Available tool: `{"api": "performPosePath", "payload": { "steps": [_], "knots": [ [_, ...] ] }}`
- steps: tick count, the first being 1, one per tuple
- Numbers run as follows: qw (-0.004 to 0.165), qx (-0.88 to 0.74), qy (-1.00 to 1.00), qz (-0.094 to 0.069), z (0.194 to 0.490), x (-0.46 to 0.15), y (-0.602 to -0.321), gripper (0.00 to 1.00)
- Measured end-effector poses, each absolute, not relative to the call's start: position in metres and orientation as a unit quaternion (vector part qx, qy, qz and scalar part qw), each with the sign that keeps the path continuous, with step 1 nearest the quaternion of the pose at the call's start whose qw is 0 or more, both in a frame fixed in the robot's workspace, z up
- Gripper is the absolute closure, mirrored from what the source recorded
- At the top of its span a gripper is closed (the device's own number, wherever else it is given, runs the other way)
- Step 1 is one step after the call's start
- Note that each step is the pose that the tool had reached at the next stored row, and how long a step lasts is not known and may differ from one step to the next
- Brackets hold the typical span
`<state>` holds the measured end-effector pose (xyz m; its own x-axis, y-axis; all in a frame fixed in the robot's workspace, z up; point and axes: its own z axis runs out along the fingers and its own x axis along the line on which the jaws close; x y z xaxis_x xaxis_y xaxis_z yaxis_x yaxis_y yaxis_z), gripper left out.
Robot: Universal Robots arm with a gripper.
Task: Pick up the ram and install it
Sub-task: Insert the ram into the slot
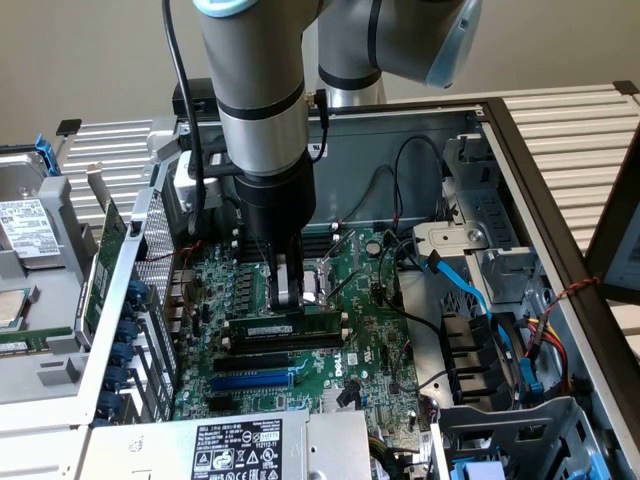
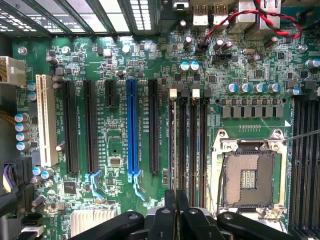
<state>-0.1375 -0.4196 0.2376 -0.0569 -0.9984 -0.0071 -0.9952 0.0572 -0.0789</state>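
Exterior view: the ram [image 1: 285, 327] is seen seated edge-up in a black slot [image 1: 290, 343], the gripper [image 1: 287, 285] at the ram's top edge, fingers closed on it, so the pressing-home step is judged in hand, calling for straight downward pressure.

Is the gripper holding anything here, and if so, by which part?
Yes, the RAM stick, by its top edge. The gripper is closed on the long dark green-black RAM stick, which stands on edge among the black motherboard slots, apparently seated.
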Motion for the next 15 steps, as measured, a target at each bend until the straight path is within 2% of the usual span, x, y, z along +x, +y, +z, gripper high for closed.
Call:
{"api": "performPosePath", "payload": {
  "steps": [15],
  "knots": [
    [0.031,-0.686,0.726,-0.027,0.2359,-0.1386,-0.4197,0.87]
  ]
}}
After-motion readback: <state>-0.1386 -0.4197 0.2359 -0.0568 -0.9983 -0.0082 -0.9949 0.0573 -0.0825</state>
